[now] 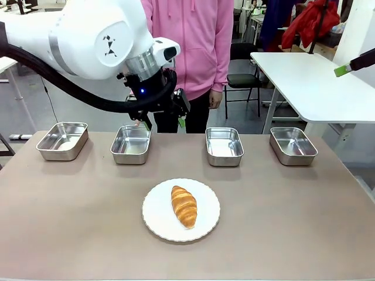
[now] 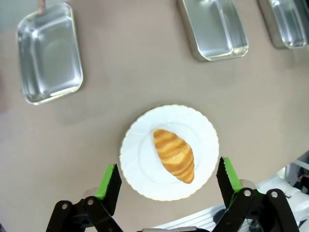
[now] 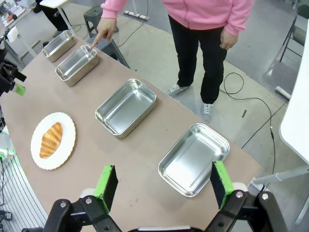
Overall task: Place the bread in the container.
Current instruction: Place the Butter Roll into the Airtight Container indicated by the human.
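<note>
The golden-brown croissant (image 1: 184,206) (image 2: 174,155) (image 3: 50,139) lies on a round white plate (image 1: 155,219) at the table's near middle. Four steel trays stand in a row at the far side. A person's hand (image 3: 104,30) points a finger at the second tray from the left (image 1: 131,144) (image 3: 77,63) (image 2: 48,53). My left gripper (image 1: 164,120) (image 2: 169,179) hangs open high over the table, looking down on the croissant. My right gripper (image 3: 161,181) is open and empty, raised off to the right (image 1: 345,68).
The other trays sit at the far left (image 1: 62,140), right of middle (image 1: 224,146) and far right (image 1: 293,145). The person in pink stands at the far edge behind the middle trays. A white table (image 1: 310,82) is beyond on the right.
</note>
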Controlling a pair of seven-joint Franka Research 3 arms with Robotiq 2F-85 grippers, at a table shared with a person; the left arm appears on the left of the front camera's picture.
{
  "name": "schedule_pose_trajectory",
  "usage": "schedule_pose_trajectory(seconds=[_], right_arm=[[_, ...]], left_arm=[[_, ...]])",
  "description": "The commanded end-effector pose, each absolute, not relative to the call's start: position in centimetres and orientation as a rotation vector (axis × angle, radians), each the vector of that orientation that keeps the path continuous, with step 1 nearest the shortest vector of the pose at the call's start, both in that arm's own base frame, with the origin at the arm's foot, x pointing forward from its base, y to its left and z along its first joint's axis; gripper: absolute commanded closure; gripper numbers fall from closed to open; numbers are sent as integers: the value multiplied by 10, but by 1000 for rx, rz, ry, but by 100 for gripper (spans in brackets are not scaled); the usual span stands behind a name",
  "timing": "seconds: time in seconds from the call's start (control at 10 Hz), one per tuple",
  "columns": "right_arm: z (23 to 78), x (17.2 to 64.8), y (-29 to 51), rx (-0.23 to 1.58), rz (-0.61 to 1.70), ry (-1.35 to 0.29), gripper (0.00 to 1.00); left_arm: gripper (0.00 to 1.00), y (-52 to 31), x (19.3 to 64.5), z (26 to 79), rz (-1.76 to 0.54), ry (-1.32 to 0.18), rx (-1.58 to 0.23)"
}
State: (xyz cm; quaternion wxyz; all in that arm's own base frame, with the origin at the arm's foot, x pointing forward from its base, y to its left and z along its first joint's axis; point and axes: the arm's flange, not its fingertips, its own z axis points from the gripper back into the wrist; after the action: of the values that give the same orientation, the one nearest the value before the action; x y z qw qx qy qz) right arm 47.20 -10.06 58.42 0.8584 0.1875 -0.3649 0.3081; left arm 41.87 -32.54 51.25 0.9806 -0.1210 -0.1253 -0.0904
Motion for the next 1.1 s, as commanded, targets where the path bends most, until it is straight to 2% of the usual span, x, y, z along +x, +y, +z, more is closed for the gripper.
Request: schedule_pose_trajectory(seconds=[0.0, 0.4, 0.7, 1.0], right_arm=[[584, 472, -100, 408, 647, -778, 0], [584, 472, -100, 408, 647, -778, 0], [584, 472, -100, 408, 647, -778, 0], [584, 472, -100, 408, 647, -778, 0]], left_arm=[[0, -341, 383, 491, -101, -203, -211], [0, -368, 335, 441, 112, -187, -190], [0, -392, 335, 394, 172, -113, -257], [0, -405, 339, 362, 225, -59, -188]])
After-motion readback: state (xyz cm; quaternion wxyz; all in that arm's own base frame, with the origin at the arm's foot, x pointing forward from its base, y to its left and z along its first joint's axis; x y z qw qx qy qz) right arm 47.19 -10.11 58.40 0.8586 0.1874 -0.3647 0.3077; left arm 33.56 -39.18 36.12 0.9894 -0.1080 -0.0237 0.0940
